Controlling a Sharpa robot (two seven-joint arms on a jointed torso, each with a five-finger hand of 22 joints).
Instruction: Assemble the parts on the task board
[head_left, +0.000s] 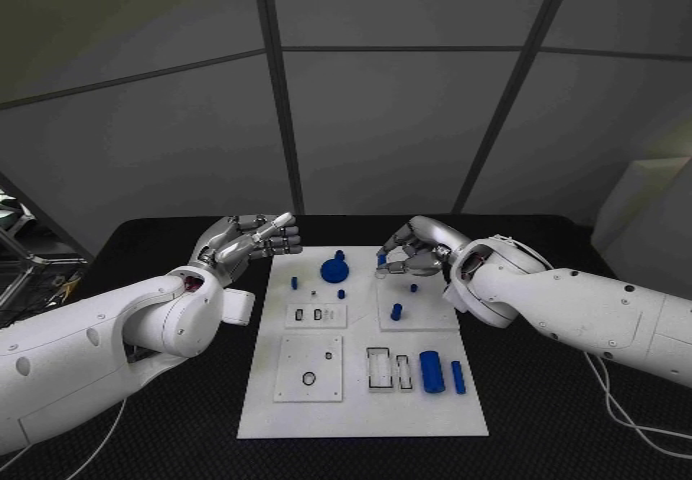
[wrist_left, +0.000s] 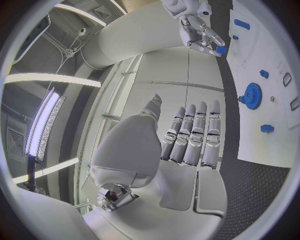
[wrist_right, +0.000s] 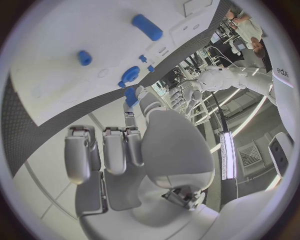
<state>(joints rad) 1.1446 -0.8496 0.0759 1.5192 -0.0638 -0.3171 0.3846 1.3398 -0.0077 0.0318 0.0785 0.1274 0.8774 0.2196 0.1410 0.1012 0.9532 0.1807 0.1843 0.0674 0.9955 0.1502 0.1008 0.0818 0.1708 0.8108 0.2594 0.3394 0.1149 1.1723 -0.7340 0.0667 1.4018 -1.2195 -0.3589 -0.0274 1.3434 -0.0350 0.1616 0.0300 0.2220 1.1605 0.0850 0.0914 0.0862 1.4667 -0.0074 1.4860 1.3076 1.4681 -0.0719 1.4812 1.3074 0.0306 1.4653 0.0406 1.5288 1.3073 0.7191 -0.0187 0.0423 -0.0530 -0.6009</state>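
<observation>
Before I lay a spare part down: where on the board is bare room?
The task board is bare along its near edge, below the grey plates. Crowded: the far end around the blue gear and right hand, and the cylinders.

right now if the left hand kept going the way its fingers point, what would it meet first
Probably the far part of the task board: the left hand points right and down towards it. Depth is unclear.

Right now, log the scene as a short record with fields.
surface: black table
task board: white plate, flat in the middle
left hand: raised at the board's far left corner, holds nothing
right hand: over the board's far right, pinches a small blue part
blue gear: on the board between the hands
blue cylinders: near right of the board
</observation>
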